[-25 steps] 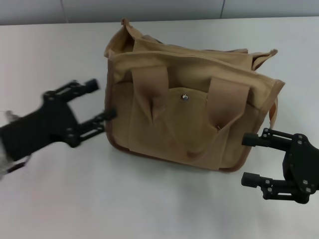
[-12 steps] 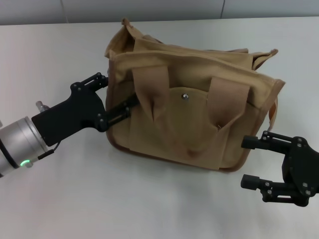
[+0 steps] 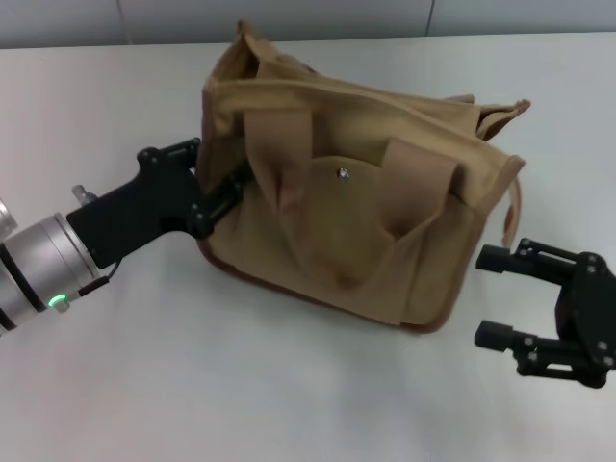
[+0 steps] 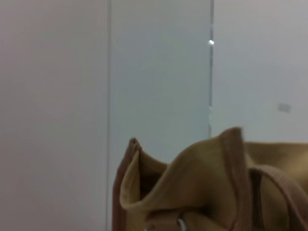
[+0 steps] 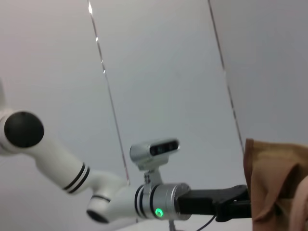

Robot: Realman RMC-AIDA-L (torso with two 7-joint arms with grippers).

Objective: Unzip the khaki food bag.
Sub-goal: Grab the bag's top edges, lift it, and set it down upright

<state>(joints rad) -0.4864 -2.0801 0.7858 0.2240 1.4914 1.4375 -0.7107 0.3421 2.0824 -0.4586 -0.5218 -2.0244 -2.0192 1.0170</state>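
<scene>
Two grippers flank the khaki food bag (image 3: 356, 207), which stands upright on the white table (image 3: 192, 385), front pocket and silver snap (image 3: 342, 173) facing the robot, mouth upward. The left gripper (image 3: 214, 183) presses against the bag's nine-o'clock end, one finger on the front face beside the nearer webbing handle (image 3: 279, 159), the other along the side panel; its fingers are spread, straddling the corner rather than visibly pinching cloth. The right gripper (image 3: 500, 296) hovers just off the bag's four-o'clock corner, fingers parted, holding nothing, not touching the canvas. Judged from its slumped, creased walls, the bag is soft, light and apt to slide or fold when pushed, so one end probably needs pinning while the zipper pull is drawn. No pull is discernible; the zipper presumably runs along the top edge at twelve o'clock. The stiffer piped base (image 3: 289, 294) or a handle root offers firmer purchase than loose canvas.
</scene>
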